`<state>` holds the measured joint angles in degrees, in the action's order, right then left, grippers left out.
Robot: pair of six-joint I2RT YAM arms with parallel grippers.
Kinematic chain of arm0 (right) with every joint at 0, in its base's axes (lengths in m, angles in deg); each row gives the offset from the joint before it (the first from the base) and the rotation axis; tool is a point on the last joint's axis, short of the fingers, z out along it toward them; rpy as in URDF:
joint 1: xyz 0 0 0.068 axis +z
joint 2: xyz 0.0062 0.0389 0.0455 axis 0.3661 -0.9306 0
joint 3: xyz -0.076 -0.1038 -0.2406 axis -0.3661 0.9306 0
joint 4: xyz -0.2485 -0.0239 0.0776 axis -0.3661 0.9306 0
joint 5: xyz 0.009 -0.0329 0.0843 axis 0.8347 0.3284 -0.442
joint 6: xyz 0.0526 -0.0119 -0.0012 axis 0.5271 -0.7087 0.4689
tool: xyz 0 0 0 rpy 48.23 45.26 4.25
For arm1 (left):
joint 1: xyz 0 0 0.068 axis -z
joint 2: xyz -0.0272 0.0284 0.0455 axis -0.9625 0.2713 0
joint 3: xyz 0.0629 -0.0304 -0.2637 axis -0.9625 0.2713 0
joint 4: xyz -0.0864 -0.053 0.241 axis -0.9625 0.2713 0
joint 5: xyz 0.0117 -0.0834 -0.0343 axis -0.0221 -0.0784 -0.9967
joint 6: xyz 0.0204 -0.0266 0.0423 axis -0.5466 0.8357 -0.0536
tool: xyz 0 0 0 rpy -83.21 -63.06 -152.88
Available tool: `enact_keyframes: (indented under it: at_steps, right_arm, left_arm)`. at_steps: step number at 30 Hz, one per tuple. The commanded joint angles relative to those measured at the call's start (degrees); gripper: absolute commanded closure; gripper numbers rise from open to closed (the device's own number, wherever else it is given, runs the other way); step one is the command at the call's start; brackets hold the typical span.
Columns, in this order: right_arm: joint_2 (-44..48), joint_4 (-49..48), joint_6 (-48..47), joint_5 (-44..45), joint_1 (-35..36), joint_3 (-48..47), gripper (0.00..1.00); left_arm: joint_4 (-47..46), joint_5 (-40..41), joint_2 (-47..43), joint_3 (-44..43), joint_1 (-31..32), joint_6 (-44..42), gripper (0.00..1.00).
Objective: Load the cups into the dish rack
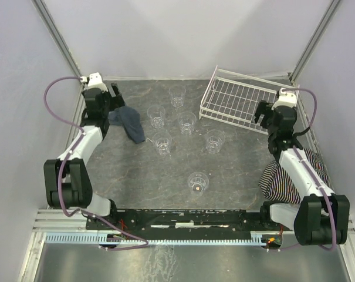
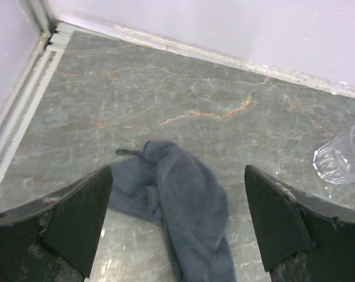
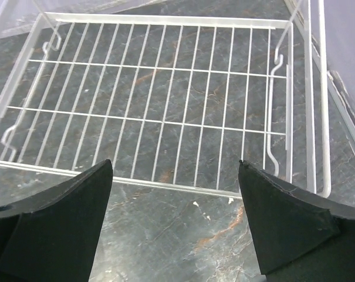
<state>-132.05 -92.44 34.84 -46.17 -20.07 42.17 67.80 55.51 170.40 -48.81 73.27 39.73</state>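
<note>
Several clear ribbed cups stand upright on the dark stone table: one at the back (image 1: 178, 96), a group in the middle (image 1: 187, 122), one nearest the front (image 1: 198, 183). The white wire dish rack (image 1: 239, 100) lies at the back right, with no cup in it. My left gripper (image 1: 115, 93) is open and empty at the back left, above a blue cloth; in the left wrist view (image 2: 178, 168) one cup (image 2: 341, 155) shows at the right edge. My right gripper (image 1: 263, 113) is open and empty at the rack's near edge; the right wrist view (image 3: 175, 161) shows the rack (image 3: 165, 88).
A blue-grey cloth (image 1: 129, 122) lies crumpled at the left, also under my left fingers (image 2: 189, 200). A striped cloth (image 1: 294, 173) lies at the right by my right arm. Pale walls enclose the table at the back and sides.
</note>
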Motion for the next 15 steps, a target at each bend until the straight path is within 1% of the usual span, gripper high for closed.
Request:
enact_keyframes:
  at_steps: [1,4,7,8,9,10,11,12,15]
  right_arm:
    - [-0.3,12.7,1.6,-4.5,0.2,-8.8,0.05]
    - [-0.3,14.5,0.6,-5.4,0.2,-11.2,0.05]
    - [-0.5,14.1,0.1,-4.3,0.1,-12.0,0.04]
    - [-0.8,14.1,-0.1,-4.4,0.2,-12.4,0.04]
    - [-1.1,14.3,-0.1,-4.5,0.2,-12.9,0.04]
    - [-1.4,14.4,-0.1,-4.5,0.2,-13.3,0.04]
    - [-1.7,14.6,-0.2,-4.5,0.1,-13.6,0.04]
    - [-1.8,14.7,-0.4,-4.4,0.1,-13.9,0.04]
    - [-2.0,15.3,-1.2,-4.2,0.2,-14.5,0.04]
  left_arm:
    - [11.9,-6.5,7.3,-11.8,0.3,4.7,0.01]
    - [20.6,-8.3,14.4,-22.0,1.5,4.3,0.01]
    - [26.9,-7.9,19.5,-29.1,4.2,2.5,0.0]
    - [28.7,-7.6,20.6,-30.9,5.5,1.7,0.02]
    - [30.8,-7.1,21.9,-32.9,6.6,1.1,0.07]
    - [32.5,-6.3,22.9,-34.4,7.7,0.6,0.16]
    - [33.6,-5.5,23.8,-35.6,8.6,0.4,0.28]
    - [34.5,-5.0,24.5,-36.7,9.3,0.4,0.35]
    - [37.1,-5.7,25.9,-38.7,10.3,1.3,0.34]
